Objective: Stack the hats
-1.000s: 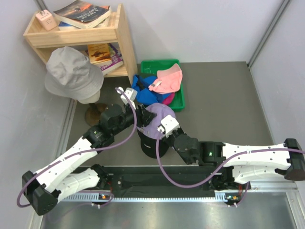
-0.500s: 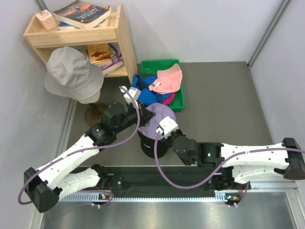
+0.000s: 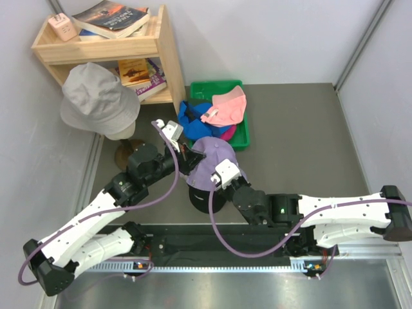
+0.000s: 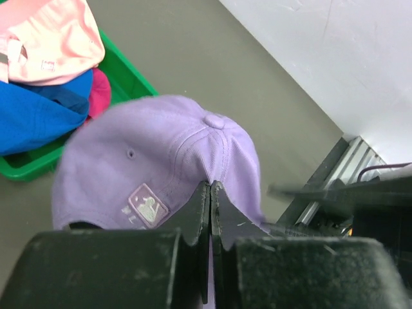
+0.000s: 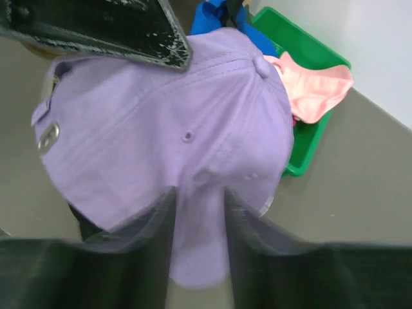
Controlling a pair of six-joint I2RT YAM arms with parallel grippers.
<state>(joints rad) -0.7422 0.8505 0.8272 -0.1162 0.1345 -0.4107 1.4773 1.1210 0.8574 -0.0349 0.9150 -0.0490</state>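
Observation:
A lavender hat (image 3: 214, 159) sits on top of a black hat (image 3: 203, 198) in front of the arms. My left gripper (image 3: 187, 154) is at its left side, jaws shut with a pinch of lavender fabric (image 4: 193, 138) at their tips. My right gripper (image 5: 196, 212) is open, one blurred finger on either side of the lavender brim (image 5: 196, 257). A pink hat (image 3: 225, 108), a blue hat (image 3: 193, 114) and a magenta hat (image 3: 226, 133) lie in the green bin (image 3: 209, 87) behind.
A wooden shelf (image 3: 164, 55) with books stands at the back left. In front of it a grey bucket hat (image 3: 100, 100) rests on a stand. Grey walls close in on both sides, and a black rail (image 3: 219, 248) runs along the near edge.
The right gripper has opened off the lavender brim. The left gripper has shut at the lavender hat's side and drawn back slightly to the left.

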